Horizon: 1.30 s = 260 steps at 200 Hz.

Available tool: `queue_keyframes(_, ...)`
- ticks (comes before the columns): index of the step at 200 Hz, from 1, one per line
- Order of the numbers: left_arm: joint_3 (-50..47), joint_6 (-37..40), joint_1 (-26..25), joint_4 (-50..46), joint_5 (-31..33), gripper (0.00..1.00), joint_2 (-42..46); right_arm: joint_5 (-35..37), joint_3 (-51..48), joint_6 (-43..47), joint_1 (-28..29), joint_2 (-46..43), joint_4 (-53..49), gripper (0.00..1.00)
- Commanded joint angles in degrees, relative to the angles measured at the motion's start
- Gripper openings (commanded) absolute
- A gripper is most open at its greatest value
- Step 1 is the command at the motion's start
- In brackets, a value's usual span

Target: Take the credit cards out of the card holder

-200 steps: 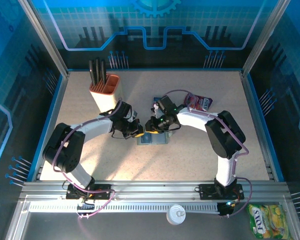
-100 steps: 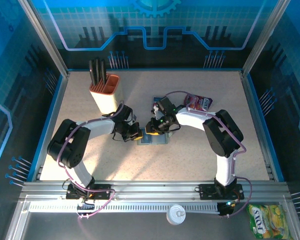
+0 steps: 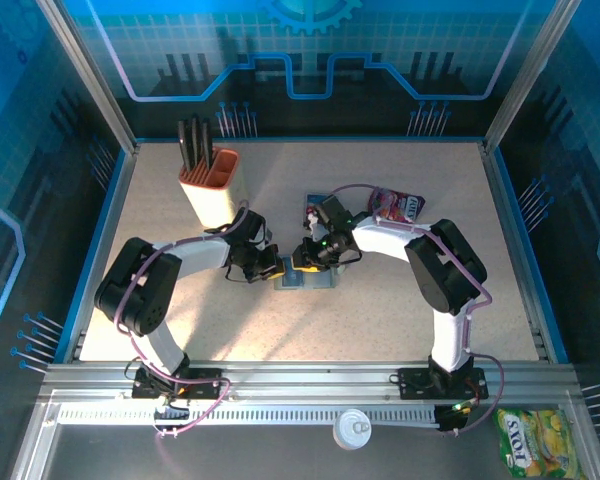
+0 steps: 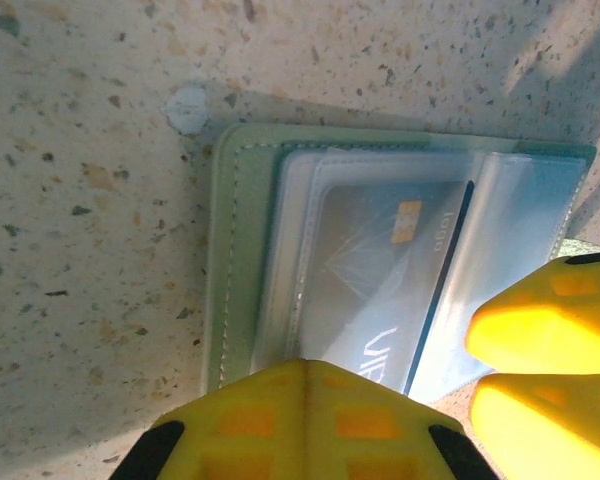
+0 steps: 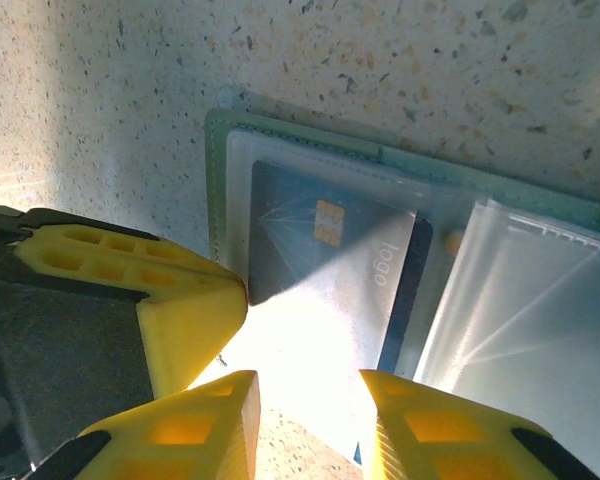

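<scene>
The card holder [image 3: 308, 280] lies open mid-table, grey-green [image 4: 223, 260] with clear sleeves. A dark blue credit card [image 5: 320, 255] with a gold chip sits in a sleeve, its near end washed out by glare. In the left wrist view the same card [image 4: 380, 270] looks grey. My left gripper [image 4: 305, 378] is shut, its tip resting on the holder's near edge. My right gripper [image 5: 310, 425] hovers over the card's near end, jaws apart with nothing pinched. Both grippers meet over the holder [image 3: 290, 266]. A small red-and-blue card [image 3: 311, 213] lies on the table behind them.
An orange-and-cream cup [image 3: 210, 182] with black pens stands at the back left. A pink pouch [image 3: 400, 205] lies at the back right of the holder. A white lid [image 3: 352, 428] and a yellow-green snack bag [image 3: 530, 440] lie off the table by the arm bases.
The left arm's elbow has swung inward and its gripper has come down slightly over the holder. Over the last half second almost nothing has moved.
</scene>
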<state>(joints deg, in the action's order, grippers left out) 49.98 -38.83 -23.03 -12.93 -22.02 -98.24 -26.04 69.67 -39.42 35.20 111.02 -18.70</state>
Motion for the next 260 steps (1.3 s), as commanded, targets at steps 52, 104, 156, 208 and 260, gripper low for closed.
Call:
queue_keyframes(52, -1.04, 0.5, 0.35, 0.61, 0.14, 0.0, -2.0, -1.9, -1.8, -0.3, -0.45, 2.09, 1.73, 0.32)
queue_keyframes(104, -1.12, 0.5, 0.35, 0.02, 0.21, 0.0, -1.0, -3.24, -3.59, -2.09, -0.41, 2.38, 5.11, 0.32)
queue_keyframes(156, -1.88, 0.31, 0.35, -0.34, 0.14, 0.0, -0.36, -4.19, -4.36, -3.46, -0.37, 2.6, 7.45, 0.28)
queue_keyframes(208, -2.61, 0.4, 0.41, -1.02, 0.05, 0.0, 0.85, 2.65, -2.59, 0.04, -0.22, 1.21, -1.56, 0.31)
queue_keyframes(260, -2.77, 0.42, 0.39, -1.38, 0.31, 0.0, 0.95, 7.3, 0.62, 3.81, 0.05, 0.59, -9.31, 0.31)
